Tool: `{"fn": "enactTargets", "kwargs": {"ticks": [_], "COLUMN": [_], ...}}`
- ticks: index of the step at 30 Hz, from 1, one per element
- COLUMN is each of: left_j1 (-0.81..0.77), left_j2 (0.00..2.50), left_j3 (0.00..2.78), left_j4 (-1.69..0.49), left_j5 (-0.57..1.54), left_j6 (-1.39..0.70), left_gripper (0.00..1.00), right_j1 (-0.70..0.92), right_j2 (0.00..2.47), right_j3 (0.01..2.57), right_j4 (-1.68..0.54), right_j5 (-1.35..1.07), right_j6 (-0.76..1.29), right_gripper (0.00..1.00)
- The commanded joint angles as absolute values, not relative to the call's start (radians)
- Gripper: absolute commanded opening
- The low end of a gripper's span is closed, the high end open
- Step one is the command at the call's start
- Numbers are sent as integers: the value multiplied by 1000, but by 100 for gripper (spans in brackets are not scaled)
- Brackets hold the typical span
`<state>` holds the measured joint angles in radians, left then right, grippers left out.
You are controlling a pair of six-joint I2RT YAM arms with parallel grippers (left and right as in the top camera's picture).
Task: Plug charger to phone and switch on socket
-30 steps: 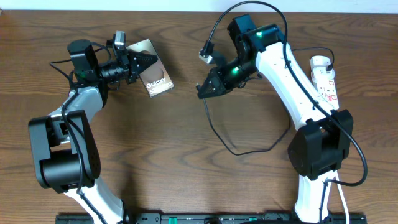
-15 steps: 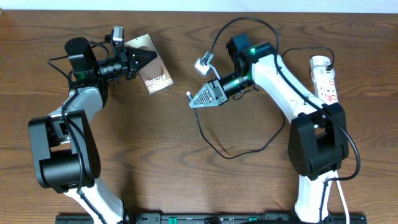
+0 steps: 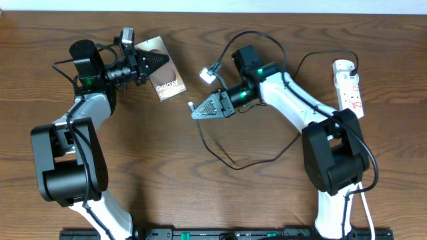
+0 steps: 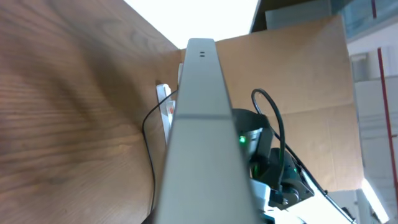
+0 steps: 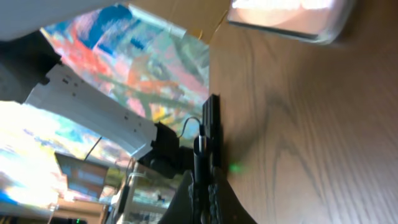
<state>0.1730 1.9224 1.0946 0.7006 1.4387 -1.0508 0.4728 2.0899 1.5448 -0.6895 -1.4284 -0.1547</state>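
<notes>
My left gripper (image 3: 148,65) is shut on the phone (image 3: 167,80), a dark brownish slab with white "Galaxy" lettering, and holds it tilted at the back left. In the left wrist view the phone's grey edge (image 4: 200,124) fills the middle. My right gripper (image 3: 197,110) is shut on the plug end of the charger (image 3: 227,159), its small tip pointing left, a short way right of and below the phone. In the right wrist view the black plug (image 5: 210,134) sticks out of my fingers (image 5: 205,186), with the phone (image 5: 286,18) ahead. The socket (image 3: 350,83) lies at the far right.
The charger's black cable loops over the table in front of the right arm. The socket's white cord (image 3: 367,213) runs down the right side. The socket also shows far off in the left wrist view (image 4: 164,102).
My right gripper has swung left and a little down with the plug, closer to the phone, dragging the cable loop. The left gripper and phone have barely moved.
</notes>
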Motion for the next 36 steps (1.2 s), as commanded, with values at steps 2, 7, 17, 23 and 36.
{"fn": "enactTargets", "kwargs": {"ticks": [2, 7, 17, 23, 36], "left_j1": [161, 160, 160, 160, 160], "left_j2": [1909, 1909, 1909, 1909, 1909], "left_j3": [1117, 1117, 1117, 1117, 1117], "left_j4": [741, 747, 747, 747, 747], "left_j5": [1485, 1491, 1508, 1508, 1507], "left_j6": [-1056, -1056, -1057, -1057, -1056], "left_gripper": [7, 7, 7, 7, 7], "right_j1": [508, 516, 516, 516, 516], "right_j2": [2096, 2097, 2149, 2183, 2195], "right_j3": [1538, 1538, 1538, 1538, 1538], "right_j4": [-614, -579, -532, -486, -436], "right_j5": [-1477, -1469, -1499, -1533, -1560], "right_j6": [8, 41, 75, 74, 75], "right_gripper": [1, 1, 1, 1, 1]}}
